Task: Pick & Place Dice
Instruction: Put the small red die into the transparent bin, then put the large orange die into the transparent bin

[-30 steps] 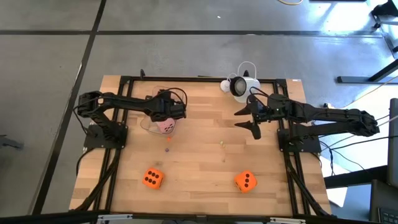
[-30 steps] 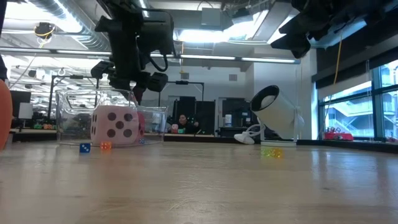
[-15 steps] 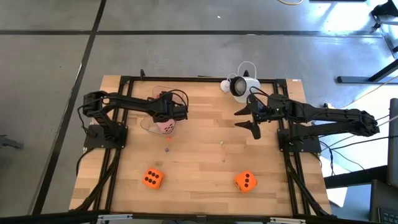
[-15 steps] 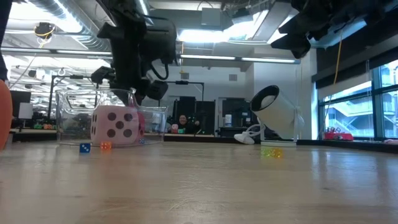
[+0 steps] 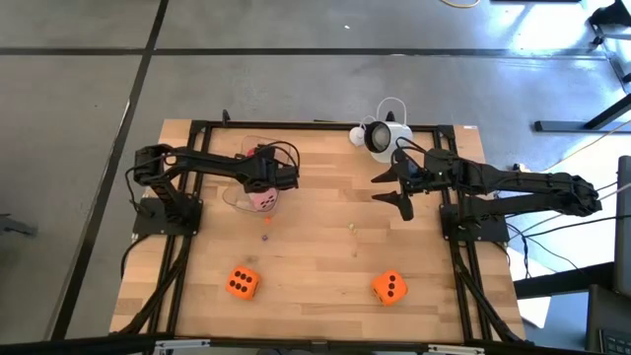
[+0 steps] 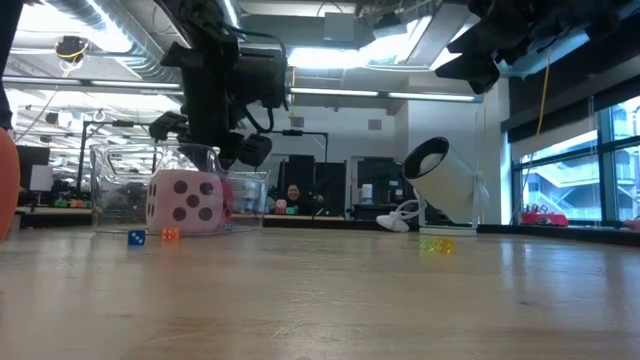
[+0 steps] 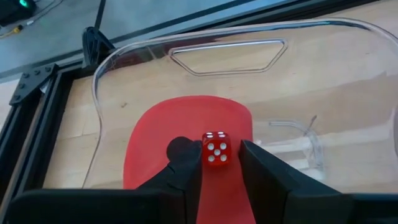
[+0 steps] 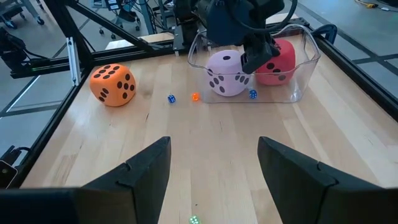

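Between the fingers of my left gripper (image 7: 219,157) is a small red die (image 7: 216,150) with white pips. The gripper hangs over a clear box (image 7: 224,43) at the table's far left (image 5: 235,197). A big red die (image 7: 158,143) and a pink die (image 8: 227,73) rest on the box floor. Two orange dice (image 5: 242,283) (image 5: 389,287) lie on the table near its front edge. My right gripper (image 5: 392,190) waits open at the far right, above the table. My left gripper pinches the small red die by two opposite sides (image 7: 204,151) between its two fingers. The fingers slant down from the table's left. The die is clear of everything, above the big red die in the box, with its five-pip face toward the wrist.
Small loose dice lie on the wood: a blue one (image 8: 171,98) and an orange one (image 8: 194,96) beside the box, a green one (image 6: 437,245) mid-table. A white round device (image 5: 380,136) with a cable stands at the far edge. A black frame (image 5: 296,125) borders the table.
My left gripper has sunk a little toward the clear box, keeping the small red die between its fingers.
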`<action>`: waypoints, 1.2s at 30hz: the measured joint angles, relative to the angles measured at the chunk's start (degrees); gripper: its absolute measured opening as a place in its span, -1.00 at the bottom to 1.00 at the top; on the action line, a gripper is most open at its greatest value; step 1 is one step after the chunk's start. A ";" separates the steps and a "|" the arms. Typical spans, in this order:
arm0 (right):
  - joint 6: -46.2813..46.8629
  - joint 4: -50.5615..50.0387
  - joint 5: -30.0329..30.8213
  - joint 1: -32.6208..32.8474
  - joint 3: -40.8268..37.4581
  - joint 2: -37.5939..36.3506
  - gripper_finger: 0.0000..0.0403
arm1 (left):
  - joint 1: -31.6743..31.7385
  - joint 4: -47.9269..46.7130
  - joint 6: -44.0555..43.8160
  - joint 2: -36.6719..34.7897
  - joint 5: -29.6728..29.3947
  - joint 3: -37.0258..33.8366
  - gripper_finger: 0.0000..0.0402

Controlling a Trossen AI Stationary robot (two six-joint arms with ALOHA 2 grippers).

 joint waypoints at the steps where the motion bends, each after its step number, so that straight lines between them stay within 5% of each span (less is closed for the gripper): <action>1: 0.00 0.00 0.00 0.00 0.00 0.00 0.20 | -0.02 -0.02 0.00 0.00 0.06 0.00 -0.47; 18: -0.03 0.00 -0.16 0.00 0.00 0.00 0.20 | -1.49 -0.09 1.54 -0.41 -1.43 -0.09 -0.47; 36: -0.09 0.00 -0.14 0.00 0.00 0.00 0.20 | -8.01 -0.08 6.59 -10.22 -3.12 -0.17 -0.49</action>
